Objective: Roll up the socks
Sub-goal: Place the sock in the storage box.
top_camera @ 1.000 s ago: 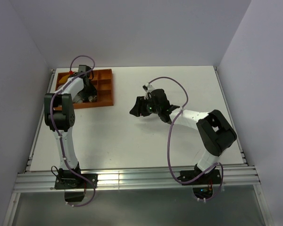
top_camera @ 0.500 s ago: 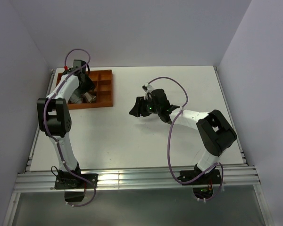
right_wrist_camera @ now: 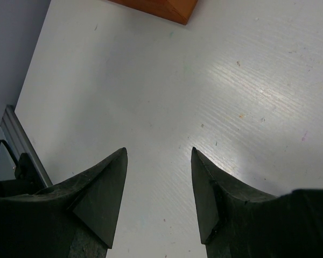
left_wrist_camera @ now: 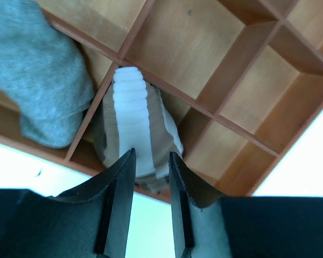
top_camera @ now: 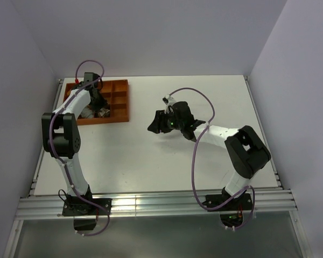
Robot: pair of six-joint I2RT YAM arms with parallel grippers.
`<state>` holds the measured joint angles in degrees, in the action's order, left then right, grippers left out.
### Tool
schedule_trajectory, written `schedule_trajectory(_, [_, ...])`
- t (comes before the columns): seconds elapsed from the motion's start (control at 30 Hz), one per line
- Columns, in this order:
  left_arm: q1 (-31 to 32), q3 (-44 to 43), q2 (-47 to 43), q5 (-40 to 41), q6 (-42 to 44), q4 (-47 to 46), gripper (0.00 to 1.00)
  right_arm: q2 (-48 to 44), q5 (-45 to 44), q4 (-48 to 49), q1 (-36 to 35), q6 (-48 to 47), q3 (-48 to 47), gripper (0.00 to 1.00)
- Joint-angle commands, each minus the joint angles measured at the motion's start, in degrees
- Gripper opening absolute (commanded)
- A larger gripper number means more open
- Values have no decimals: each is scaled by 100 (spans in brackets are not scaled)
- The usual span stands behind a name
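Hovering over tray (left_wrist_camera: 189, 38) | left claw (left_wrist_camera: 151, 154) narrow, brown striped sock (left_wrist_camera: 134, 107) below its tips, nothing gripped | right claw (right_wrist_camera: 159, 150) wide

Left fingers (left_wrist_camera: 120, 207) narrowly parted; right fingers (right_wrist_camera: 103, 196) wide apart

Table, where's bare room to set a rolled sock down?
Bare table lies between the orange tray and the near edge, and between the tray and the right gripper. Crowded: the tray's left end, holding the grey sock, the brown striped sock and the left gripper.
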<state>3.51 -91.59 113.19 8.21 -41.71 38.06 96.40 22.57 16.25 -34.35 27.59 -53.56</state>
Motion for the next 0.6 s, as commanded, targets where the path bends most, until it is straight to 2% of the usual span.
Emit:
schedule_trajectory(0.0, [-17,324,177,-135,-100,-343,36,-341,-42,54,7,-88,39,58])
schedule_trajectory(0.3, [-17,783,90,-232,-144,-625,35,-560,-147,-174,33,-201,56,58])
schedule_trajectory(0.57, [-17,90,-1244,-504,-56,-318,56,-1641,-1016,-1263,130,-860,-400,59])
